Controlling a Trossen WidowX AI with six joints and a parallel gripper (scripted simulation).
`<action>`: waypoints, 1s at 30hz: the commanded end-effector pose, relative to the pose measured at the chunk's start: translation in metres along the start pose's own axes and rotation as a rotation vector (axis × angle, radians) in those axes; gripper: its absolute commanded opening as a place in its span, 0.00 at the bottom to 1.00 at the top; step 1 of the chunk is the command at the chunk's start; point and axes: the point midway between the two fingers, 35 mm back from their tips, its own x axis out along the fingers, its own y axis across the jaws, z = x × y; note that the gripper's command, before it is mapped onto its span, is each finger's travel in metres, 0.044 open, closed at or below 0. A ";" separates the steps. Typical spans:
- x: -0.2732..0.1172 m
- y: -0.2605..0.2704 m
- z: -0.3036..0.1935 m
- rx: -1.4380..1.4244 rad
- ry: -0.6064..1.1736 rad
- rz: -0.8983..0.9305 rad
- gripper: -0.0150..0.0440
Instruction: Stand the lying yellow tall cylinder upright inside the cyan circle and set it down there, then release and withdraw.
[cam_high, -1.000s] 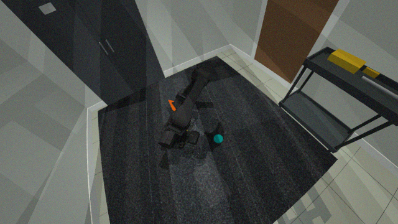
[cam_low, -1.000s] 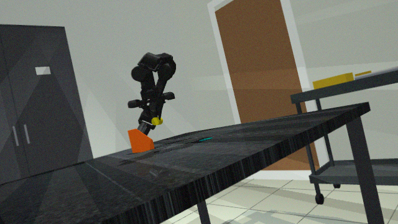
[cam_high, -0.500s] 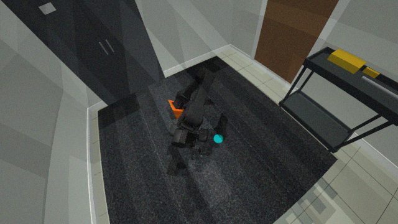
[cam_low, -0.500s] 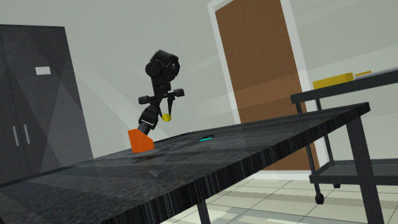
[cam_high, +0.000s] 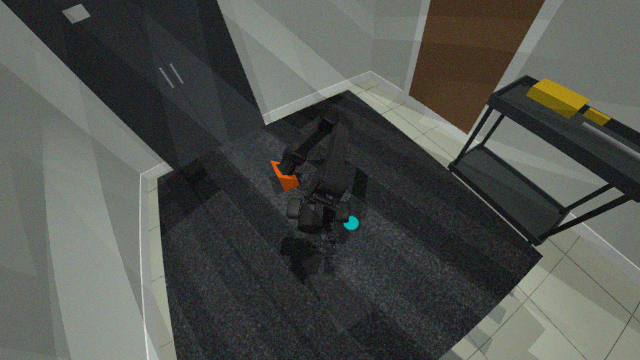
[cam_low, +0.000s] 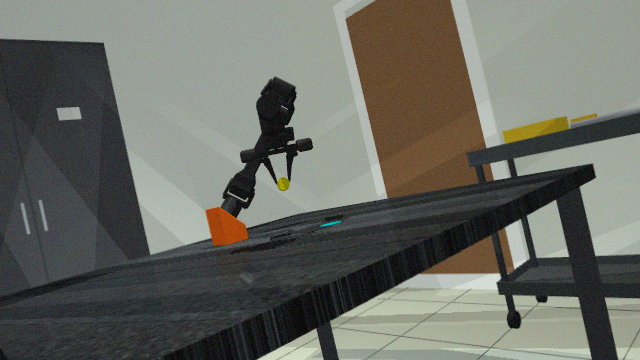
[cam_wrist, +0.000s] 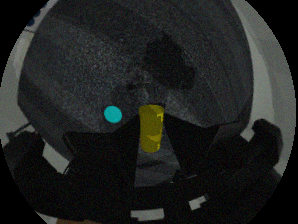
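My gripper (cam_low: 283, 179) (cam_wrist: 151, 117) is shut on the yellow tall cylinder (cam_low: 283, 185) (cam_wrist: 151, 131). It holds the cylinder in the air, well above the table. The exterior camera sees the cylinder end-on as a round disc, so it looks about level, not upright. In the top view the arm hides the cylinder and the fingertips. The cyan circle (cam_high: 351, 223) (cam_low: 331, 223) (cam_wrist: 113, 114) lies flat on the table with nothing on it. It is to the right of the gripper in the top and exterior views and left of the cylinder in the wrist view.
An orange block with a sloped top (cam_high: 290, 185) (cam_low: 226, 230) stands on the dark table (cam_high: 425, 290) (cam_low: 200, 310), close to the arm's lower part. A trolley (cam_high: 510, 185) (cam_low: 550, 145) with yellow boxes stands beyond the table on the right.
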 end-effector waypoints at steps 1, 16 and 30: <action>-0.004 0.016 -0.004 -0.030 -0.009 0.007 0.43; -0.007 0.059 -0.025 -0.128 -0.004 0.015 0.43; -0.010 0.096 -0.051 -0.220 0.005 0.027 0.43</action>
